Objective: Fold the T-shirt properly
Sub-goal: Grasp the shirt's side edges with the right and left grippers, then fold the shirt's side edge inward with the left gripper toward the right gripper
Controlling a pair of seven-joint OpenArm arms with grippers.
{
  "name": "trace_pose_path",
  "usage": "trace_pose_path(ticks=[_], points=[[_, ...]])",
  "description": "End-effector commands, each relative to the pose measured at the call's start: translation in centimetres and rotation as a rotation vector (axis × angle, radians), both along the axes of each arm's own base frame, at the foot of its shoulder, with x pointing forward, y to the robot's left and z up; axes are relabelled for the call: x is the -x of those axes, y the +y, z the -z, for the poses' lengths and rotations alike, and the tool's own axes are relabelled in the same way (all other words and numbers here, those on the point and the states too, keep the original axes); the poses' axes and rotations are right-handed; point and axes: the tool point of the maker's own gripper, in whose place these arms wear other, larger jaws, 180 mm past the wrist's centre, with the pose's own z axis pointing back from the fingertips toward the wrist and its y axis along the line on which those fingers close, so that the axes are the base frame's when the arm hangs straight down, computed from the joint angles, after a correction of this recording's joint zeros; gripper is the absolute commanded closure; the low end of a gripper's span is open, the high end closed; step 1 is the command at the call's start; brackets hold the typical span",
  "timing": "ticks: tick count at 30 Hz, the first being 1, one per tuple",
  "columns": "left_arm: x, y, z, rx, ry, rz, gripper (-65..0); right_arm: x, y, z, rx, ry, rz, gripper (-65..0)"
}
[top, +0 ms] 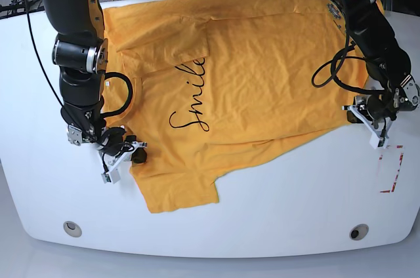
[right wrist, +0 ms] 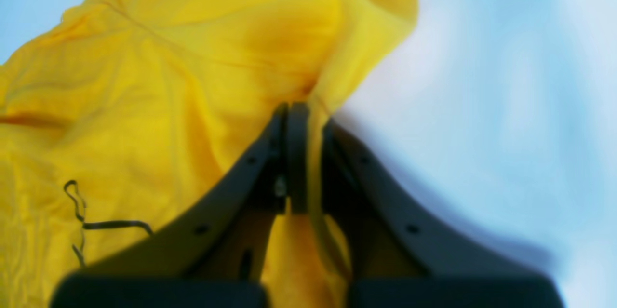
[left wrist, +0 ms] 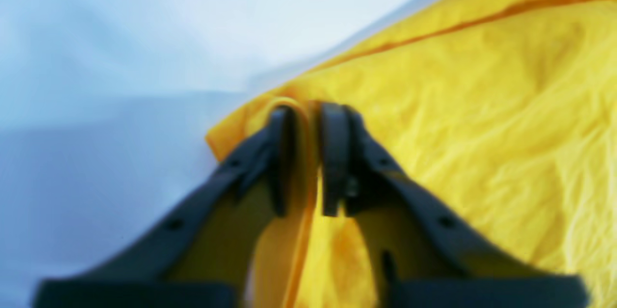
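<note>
The orange-yellow T-shirt (top: pixel 262 75) lies spread and wrinkled on the white table (top: pixel 275 206), with dark script (top: pixel 190 98) on its chest. My right gripper (top: pixel 128 153) is at the shirt's near-left edge, beside the collar and the lower sleeve. In the right wrist view this gripper (right wrist: pixel 306 110) is shut on a pinched fold of the T-shirt (right wrist: pixel 144 81). My left gripper (top: pixel 371 120) is at the shirt's right hem corner. The left wrist view shows it (left wrist: pixel 308 110) closing on a rolled edge of the T-shirt (left wrist: pixel 482 105).
A red-and-white marked rectangle (top: pixel 392 170) lies on the table just in front of the left gripper. Two round fittings (top: pixel 72 229) (top: pixel 358 232) sit near the table's front edge. Cables and stands crowd the far side behind the table.
</note>
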Motion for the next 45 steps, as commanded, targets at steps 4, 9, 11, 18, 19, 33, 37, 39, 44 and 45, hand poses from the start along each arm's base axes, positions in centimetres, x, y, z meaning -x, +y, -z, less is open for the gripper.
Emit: trace_pose_path(ticks=[4, 9, 11, 18, 19, 33, 37, 39, 44, 45], points=[[-2.6, 1.2, -3.9, -0.037, -0.111, -0.009, 0.0, -3.4, -1.2, -5.2, 0.030, -0.116, -0.008, 0.0], [-3.5, 2.1, -7.5, -0.119, -0.197, -0.007, 0.0, -4.0, -1.4, -7.7, 0.110, -0.159, -0.056, 0.0], [-3.6, 2.3, -9.1, -0.155, -0.218, -0.005, 0.0, -4.3, -1.6, -9.0, 0.148, -0.187, -0.073, 0.0], [-3.2, 2.7, -12.7, -0.255, -0.234, -0.002, 0.0, -4.3, -1.7, -11.1, 0.216, -0.220, -0.102, 0.0], [-3.1, 2.6, -12.7, -0.264, -0.224, 0.006, 0.0, -4.3, -1.7, -11.2, 0.218, -0.223, -0.103, 0.0], [5.7, 1.7, -6.0, -0.335, -0.016, 0.060, 0.0, -1.4, -1.7, -7.1, 0.209, -0.150, -0.108, 0.0], [8.5, 1.5, -4.8, -0.364, 0.037, 0.077, 0.0, -0.4, -1.7, -6.7, 0.234, -0.162, -0.119, 0.0], [9.6, 1.5, -4.2, -0.370, 0.072, 0.083, 0.0, 0.1, -1.7, -6.5, 0.243, -0.161, -0.123, 0.0], [10.5, 1.6, -3.5, -0.371, 0.109, 0.085, -0.8, 0.6, -1.7, -5.8, 0.243, -0.147, -0.125, 0.0], [10.5, 1.6, -3.7, -0.373, 0.105, 0.085, -3.8, 0.7, -1.7, -5.7, 0.241, -0.146, -0.125, 0.0]])
